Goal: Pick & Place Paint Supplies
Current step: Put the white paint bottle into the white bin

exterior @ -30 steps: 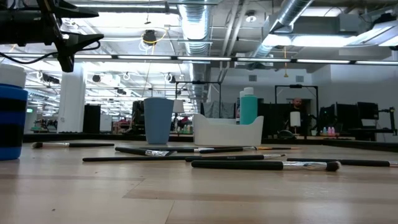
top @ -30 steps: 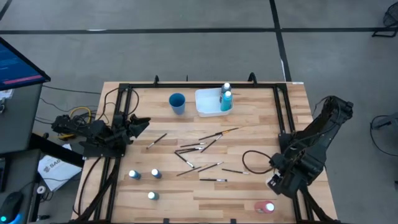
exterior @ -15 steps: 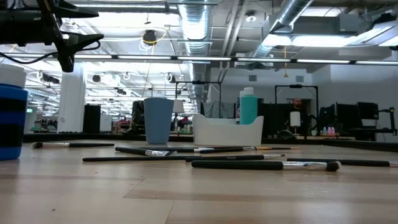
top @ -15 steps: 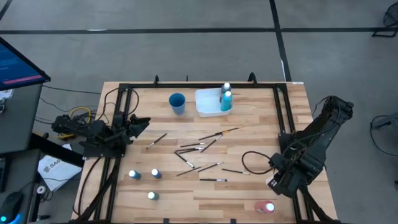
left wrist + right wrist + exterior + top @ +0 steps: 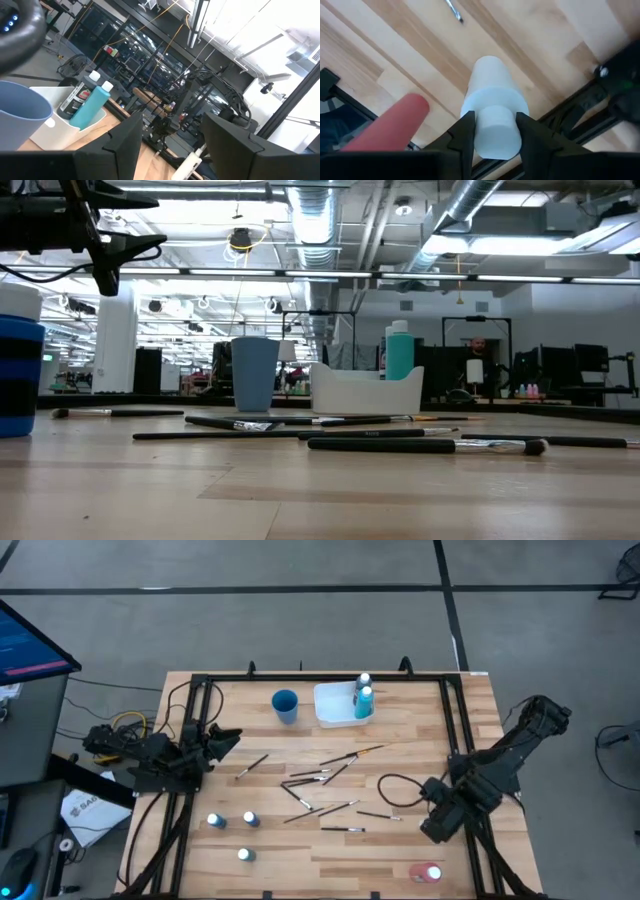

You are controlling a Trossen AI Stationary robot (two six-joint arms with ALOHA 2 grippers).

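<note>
My right arm has swung in toward the middle of the table since a moment ago, and the black cable (image 5: 400,795) beside it has shifted with it. The white paint bottle (image 5: 492,100) that stood at my right claw (image 5: 495,122) is now clamped by its cap between my two fingers (image 5: 462,137), which press on either side of it. From above the bottle is hidden under the claw, near the table's front right part. I cannot tell whether its base has left the wood.

Just beside it, nearer the front edge, the red bottle (image 5: 425,872) stands upright. The paintbrushes (image 5: 320,780) are scattered loosely over the middle of the table, some crossing one another. Three more white-capped bottles (image 5: 243,855) stand in a small group at the front left. At the back, the teal bottle (image 5: 363,702) and a dark bottle (image 5: 362,683) stand together in the right end of the white tray (image 5: 333,705), and the blue cup (image 5: 285,705) stands just left of that tray.

My left claw (image 5: 225,737) waits at the table's left edge, raised above the wood, its fingers half open with nothing between them.
</note>
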